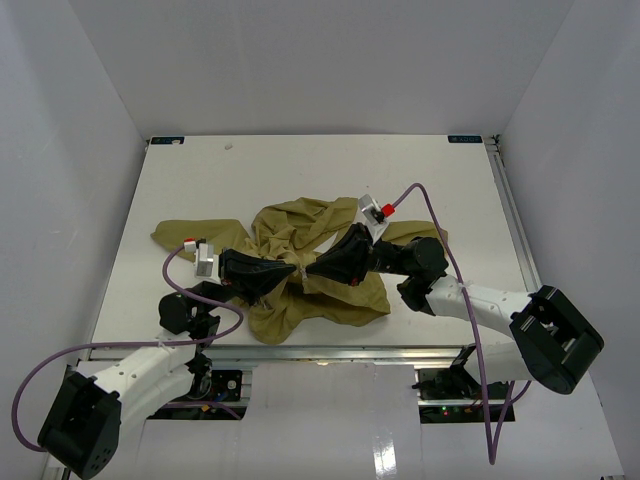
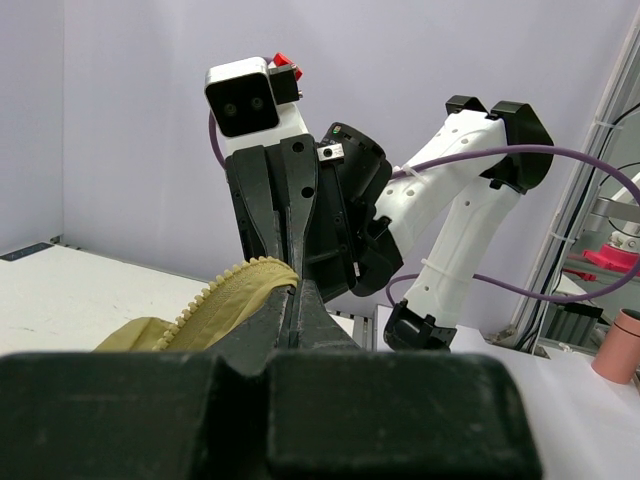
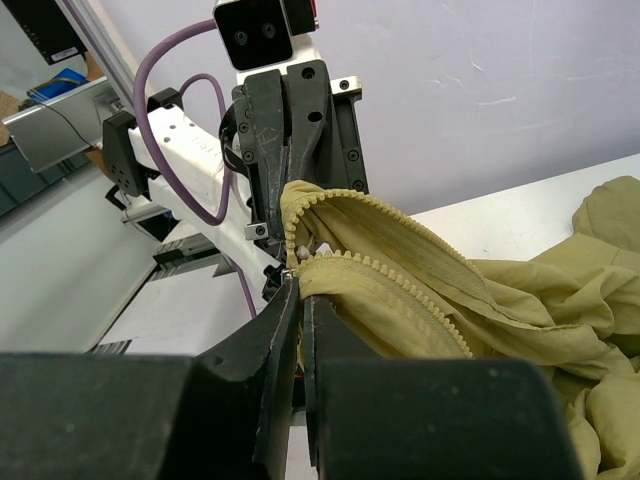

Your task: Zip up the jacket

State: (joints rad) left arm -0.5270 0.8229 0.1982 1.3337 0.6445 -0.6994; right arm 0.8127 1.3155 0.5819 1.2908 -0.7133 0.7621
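The olive jacket (image 1: 300, 235) lies crumpled in the middle of the white table (image 1: 300, 165), with one sleeve stretched to the left. My left gripper (image 1: 293, 270) and right gripper (image 1: 316, 269) meet tip to tip over its front part. In the left wrist view the left gripper (image 2: 296, 288) is shut on a strip of zipper tape with teeth (image 2: 225, 297), and the right gripper's fingers (image 2: 298, 215) stand just opposite. In the right wrist view the right gripper (image 3: 301, 276) is shut on the other toothed zipper edge (image 3: 390, 275), and the jacket (image 3: 560, 290) trails away to the right.
White walls enclose the table on three sides. A metal rail (image 1: 330, 352) runs along the near edge between the arm bases. Purple cables (image 1: 440, 240) loop over both arms. A pink cup (image 2: 620, 345) stands off to the right beyond the table.
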